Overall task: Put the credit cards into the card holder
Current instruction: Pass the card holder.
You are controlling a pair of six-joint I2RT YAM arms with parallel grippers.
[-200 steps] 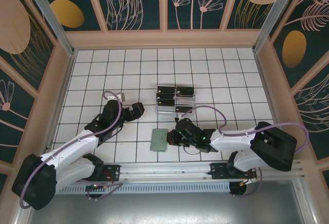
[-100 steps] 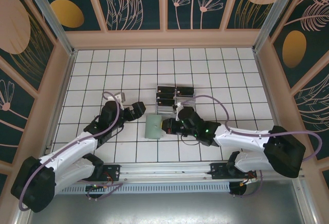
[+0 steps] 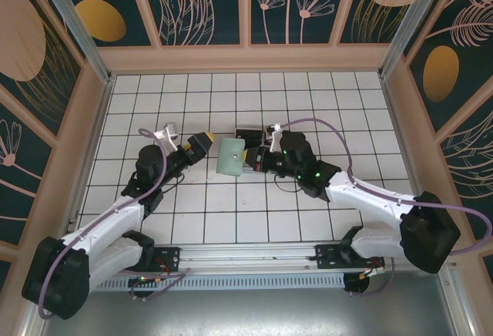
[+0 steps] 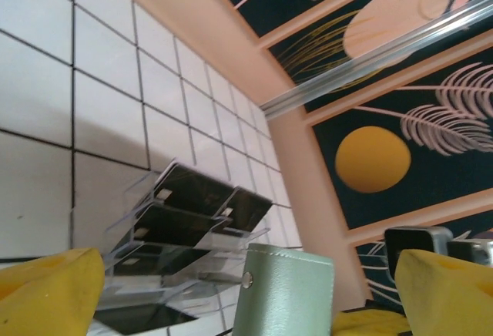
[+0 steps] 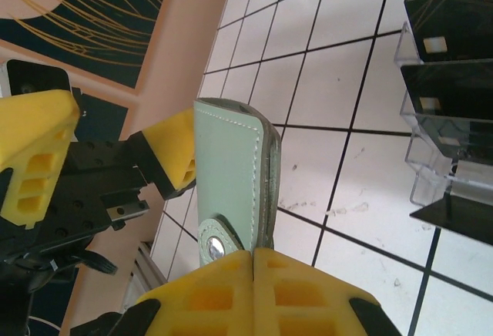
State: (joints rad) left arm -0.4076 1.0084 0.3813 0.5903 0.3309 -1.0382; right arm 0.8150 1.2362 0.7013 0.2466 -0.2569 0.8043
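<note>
Right wrist view: the right end effector [image 5: 254, 263] pinches the pale green card holder [image 5: 231, 189] at its snap end, holding it upright above the tiled surface [image 5: 339, 82]. Just beyond, the left end effector [image 3: 202, 142] gapes wide beside it. Farther off, black credit cards [image 5: 454, 20] sit in a clear tiered rack [image 5: 431, 174].

The counter [image 3: 231, 97] is a white surface ruled into square tiles by thin dark lines, with a pale peach border along its far edge and both sides. A clear tiered stand [image 4: 231, 237] rests directly on it near the middle. It holds black credit cards [image 4: 192, 189] in stepped rows, each leaning back. Faint scuffs [image 5: 339, 209] mark the tiles just beside the stand's foot.
</note>
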